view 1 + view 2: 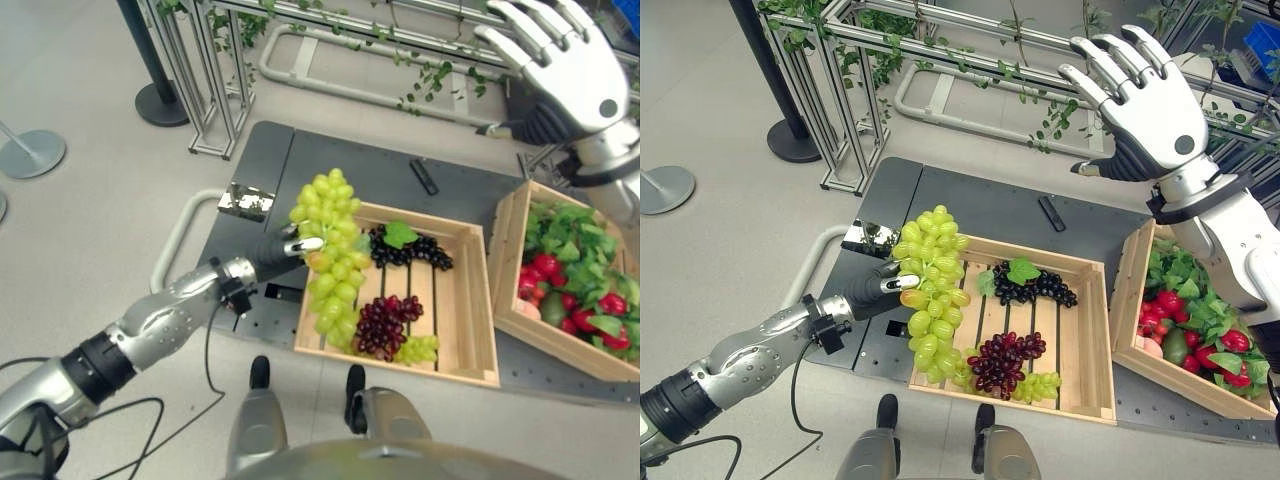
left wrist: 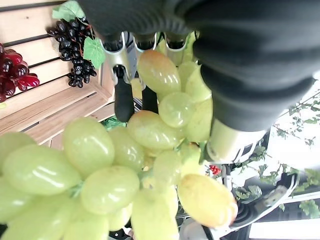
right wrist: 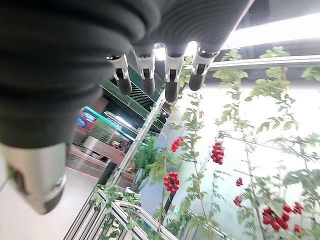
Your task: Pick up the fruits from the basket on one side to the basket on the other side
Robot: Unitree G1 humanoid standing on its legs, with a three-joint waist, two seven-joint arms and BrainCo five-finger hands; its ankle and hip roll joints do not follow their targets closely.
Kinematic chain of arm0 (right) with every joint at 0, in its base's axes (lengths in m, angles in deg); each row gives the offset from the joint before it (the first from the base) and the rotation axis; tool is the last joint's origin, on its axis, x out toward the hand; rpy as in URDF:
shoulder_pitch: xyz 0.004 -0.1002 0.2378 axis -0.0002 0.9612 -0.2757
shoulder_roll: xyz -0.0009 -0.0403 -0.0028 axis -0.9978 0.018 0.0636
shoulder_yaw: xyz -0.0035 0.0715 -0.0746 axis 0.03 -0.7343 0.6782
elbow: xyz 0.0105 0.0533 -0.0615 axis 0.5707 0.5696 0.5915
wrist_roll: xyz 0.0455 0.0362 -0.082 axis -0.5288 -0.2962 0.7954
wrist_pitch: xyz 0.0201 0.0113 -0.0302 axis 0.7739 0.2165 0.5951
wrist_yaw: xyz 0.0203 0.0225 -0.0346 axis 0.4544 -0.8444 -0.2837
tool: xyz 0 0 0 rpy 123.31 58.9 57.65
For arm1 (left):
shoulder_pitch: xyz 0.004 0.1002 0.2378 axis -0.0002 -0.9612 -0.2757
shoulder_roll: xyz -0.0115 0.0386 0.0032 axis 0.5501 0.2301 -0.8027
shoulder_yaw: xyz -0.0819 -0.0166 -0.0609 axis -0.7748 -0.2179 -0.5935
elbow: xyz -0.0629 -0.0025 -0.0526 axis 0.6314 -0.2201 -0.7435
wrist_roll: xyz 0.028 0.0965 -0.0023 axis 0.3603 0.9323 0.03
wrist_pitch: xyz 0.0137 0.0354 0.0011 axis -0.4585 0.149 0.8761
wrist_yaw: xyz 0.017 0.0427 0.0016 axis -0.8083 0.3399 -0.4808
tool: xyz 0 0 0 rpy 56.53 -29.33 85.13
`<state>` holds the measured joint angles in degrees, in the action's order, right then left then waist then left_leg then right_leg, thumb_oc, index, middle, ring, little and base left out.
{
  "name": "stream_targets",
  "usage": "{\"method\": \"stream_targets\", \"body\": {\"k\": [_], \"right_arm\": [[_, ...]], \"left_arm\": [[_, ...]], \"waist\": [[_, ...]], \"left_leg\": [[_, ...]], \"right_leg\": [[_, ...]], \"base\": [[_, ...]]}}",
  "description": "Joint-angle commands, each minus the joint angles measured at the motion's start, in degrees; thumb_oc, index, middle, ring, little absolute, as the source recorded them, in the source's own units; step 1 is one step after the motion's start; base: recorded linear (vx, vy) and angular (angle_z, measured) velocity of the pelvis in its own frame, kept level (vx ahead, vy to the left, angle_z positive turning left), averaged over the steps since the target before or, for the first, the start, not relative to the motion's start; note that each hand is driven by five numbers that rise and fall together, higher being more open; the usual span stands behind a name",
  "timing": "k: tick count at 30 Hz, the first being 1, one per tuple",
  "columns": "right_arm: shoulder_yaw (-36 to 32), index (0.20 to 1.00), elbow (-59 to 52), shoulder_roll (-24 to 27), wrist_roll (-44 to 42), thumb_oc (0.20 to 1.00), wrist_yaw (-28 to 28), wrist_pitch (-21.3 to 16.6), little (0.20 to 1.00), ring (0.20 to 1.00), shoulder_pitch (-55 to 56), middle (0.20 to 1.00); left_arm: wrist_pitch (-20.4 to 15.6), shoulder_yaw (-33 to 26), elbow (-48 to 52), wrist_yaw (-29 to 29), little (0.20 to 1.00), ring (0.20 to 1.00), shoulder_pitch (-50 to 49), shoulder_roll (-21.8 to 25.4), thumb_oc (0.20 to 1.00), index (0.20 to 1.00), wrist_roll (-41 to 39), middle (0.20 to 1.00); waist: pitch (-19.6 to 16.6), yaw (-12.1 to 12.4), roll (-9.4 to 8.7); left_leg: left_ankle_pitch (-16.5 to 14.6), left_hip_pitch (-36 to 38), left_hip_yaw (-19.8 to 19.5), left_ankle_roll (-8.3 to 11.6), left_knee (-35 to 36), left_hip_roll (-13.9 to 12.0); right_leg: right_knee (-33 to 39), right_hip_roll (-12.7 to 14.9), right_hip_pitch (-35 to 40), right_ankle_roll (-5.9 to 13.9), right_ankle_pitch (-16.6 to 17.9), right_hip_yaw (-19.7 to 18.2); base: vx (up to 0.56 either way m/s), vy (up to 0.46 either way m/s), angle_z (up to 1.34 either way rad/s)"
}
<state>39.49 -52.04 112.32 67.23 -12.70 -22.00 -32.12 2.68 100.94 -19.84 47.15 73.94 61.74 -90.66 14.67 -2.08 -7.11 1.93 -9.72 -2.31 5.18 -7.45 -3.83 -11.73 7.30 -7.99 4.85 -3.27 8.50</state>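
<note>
So the left hand [image 1: 890, 283] has its fingers curled round a big bunch of green grapes [image 1: 930, 290], holding it up over the left edge of the light wooden crate [image 1: 1090, 340], and the bunch hangs down past that edge. Inside that crate there's a bunch of black grapes [image 1: 1035, 287] with a green leaf near the far edge, a bunch of red grapes [image 1: 1002, 362] near the front edge, and a small green bunch [image 1: 1042, 384] just beside it. The right hand [image 1: 1150, 95] is raised high with its fingers spread wide, holding nothing. Below it, the second crate [image 1: 1132, 300] sits just to the right of the first, tilted and packed with red and green produce and leaves.
</note>
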Motion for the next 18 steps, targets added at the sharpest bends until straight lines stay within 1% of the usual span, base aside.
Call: {"method": "stream_targets", "body": {"k": [1, 3, 4, 5, 6, 7, 12, 18], "right_arm": [[-5.1, 1.0, -1.5, -2.5, -3.1, 1.0, -2.6, 2.4, 1.0, 1.0, 0.1, 1.0], [-5.9, 1.0, -1.5, -2.8, -3.2, 1.0, -2.7, 2.3, 1.0, 1.0, 1.0, 1.0], [-8.1, 1.0, -1.2, -4.6, -3.9, 1.0, -3.0, 2.2, 1.0, 1.0, 3.2, 1.0], [-8.2, 1.0, -1.3, -4.6, -3.9, 1.0, -3.0, 2.2, 1.0, 1.0, 3.3, 1.0], [-9.6, 1.0, -1.3, -6.0, -4.4, 1.0, -3.2, 2.0, 1.0, 1.0, 5.0, 1.0], [-9.7, 1.0, -1.4, -6.0, -4.4, 1.0, -3.1, 2.0, 1.0, 1.0, 5.1, 1.0], [-13.5, 1.0, -1.9, -10.1, -6.4, 1.0, -2.3, 0.4, 1.0, 1.0, 10.7, 1.0], [-14.7, 1.0, -1.8, -13.3, -6.9, 1.0, -0.3, -1.2, 1.0, 1.0, 14.8, 1.0]], "left_arm": [[-2.5, -5.8, 6.3, 2.9, 0.2, 0.2, -2.2, -1.6, 0.2, 0.2, -2.9, 0.2], [-2.6, -6.9, 6.3, 2.9, 0.2, 0.2, -3.1, -1.8, 0.2, 0.2, -2.8, 0.2], [-2.6, -9.7, 6.0, 3.1, 0.2, 0.2, -5.6, -3.2, 0.2, 0.2, -3.3, 0.2], [-2.6, -9.8, 6.1, 3.2, 0.2, 0.2, -5.7, -3.1, 0.2, 0.2, -3.2, 0.2], [-2.7, -11.8, 5.8, 3.3, 0.2, 0.2, -7.5, -4.5, 0.2, 0.2, -3.8, 0.2], [-2.6, -11.9, 5.9, 3.4, 0.2, 0.2, -7.7, -4.5, 0.2, 0.2, -3.8, 0.2], [-3.0, -18.8, 5.3, 3.8, 0.2, 0.2, -13.0, -8.6, 0.2, 0.2, -4.6, 0.2], [-4.0, -25.1, 4.7, 4.2, 0.2, 0.2, -17.0, -12.6, 0.2, 0.2, -5.3, 0.2]], "waist": [[-2.6, 1.2, -0.86], [-2.6, 1.2, -0.88], [-2.6, 1.3, -0.84], [-2.7, 1.2, -0.86], [-2.7, 1.3, -0.83], [-2.7, 1.3, -0.85], [-2.8, 1.4, -0.87], [-2.9, 1.7, -0.85]], "left_leg": [[-5.6, -1.6, -0.7, -1.97, -6.3, -0.1], [-5.6, -1.6, -0.7, -2.0, -6.4, -0.1], [-5.7, -1.7, -0.7, -2.11, -6.4, -0.1], [-5.7, -1.7, -0.7, -2.11, -6.4, -0.1], [-5.7, -1.6, -0.7, -2.18, -6.4, 0.0], [-5.7, -1.6, -0.7, -2.17, -6.4, 0.0], [-5.7, -1.6, -1.0, -2.28, -6.4, 0.2], [-5.8, -1.6, -1.4, -2.24, -6.6, 0.3]], "right_leg": [[-0.9, 1.8, 0.7, 3.91, 0.4, -1.3], [-1.0, 1.8, 0.7, 3.91, 0.4, -1.3], [-1.0, 1.9, 0.7, 3.89, 0.4, -1.3], [-1.0, 1.9, 0.7, 3.89, 0.4, -1.3], [-1.0, 1.9, 0.7, 3.83, 0.4, -1.3], [-1.0, 1.9, 0.7, 3.83, 0.3, -1.3], [-1.3, 1.8, 0.8, 3.68, 0.1, -1.1], [-1.1, 1.7, 1.0, 3.43, -0.1, -0.8]], "base": [[0.0, 0.0, 0.0], [0.0, 0.0, 0.0], [0.0, 0.0, 0.0], [0.0, 0.0, 0.0], [0.0, 0.0, 0.0], [0.0, 0.0, 0.0], [0.0, 0.0, 0.0], [0.0, -0.001, 0.01]]}}
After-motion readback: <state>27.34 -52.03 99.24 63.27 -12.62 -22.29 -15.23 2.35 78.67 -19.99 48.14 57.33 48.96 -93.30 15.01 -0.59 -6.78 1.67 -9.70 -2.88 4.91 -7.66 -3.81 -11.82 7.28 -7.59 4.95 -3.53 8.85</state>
